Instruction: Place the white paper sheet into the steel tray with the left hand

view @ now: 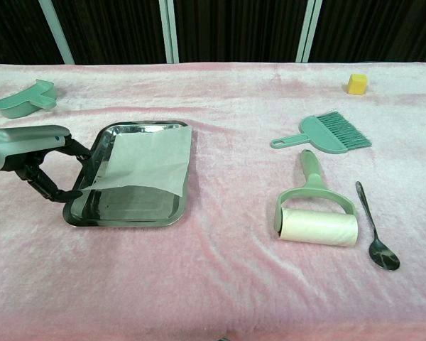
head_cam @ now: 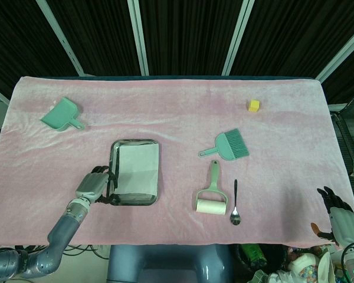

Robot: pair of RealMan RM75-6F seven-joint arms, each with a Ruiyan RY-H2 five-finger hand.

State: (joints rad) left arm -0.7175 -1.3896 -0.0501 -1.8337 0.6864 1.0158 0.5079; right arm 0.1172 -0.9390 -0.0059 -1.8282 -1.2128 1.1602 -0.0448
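The steel tray [head_cam: 114, 154] [view: 121, 217] lies left of centre on the pink cloth. The white paper sheet [head_cam: 138, 167] [view: 148, 158] lies over it, its far part resting on the tray's back and right rim. Its near left corner is raised off the tray floor. My left hand [head_cam: 94, 186] [view: 33, 150] sits at the tray's left rim, and its dark fingertips [view: 65, 193] pinch that raised corner. My right hand [head_cam: 337, 214] hangs off the table's near right corner, fingers apart, holding nothing; the chest view does not show it.
A green dustpan [head_cam: 61, 114] [view: 25, 99] lies at the far left. A green brush [head_cam: 229, 145] [view: 326, 133], a lint roller [head_cam: 211, 198] [view: 316, 213] and a spoon [head_cam: 235, 204] [view: 375, 229] lie right of the tray. A yellow cube [head_cam: 254, 105] [view: 357, 84] sits far right.
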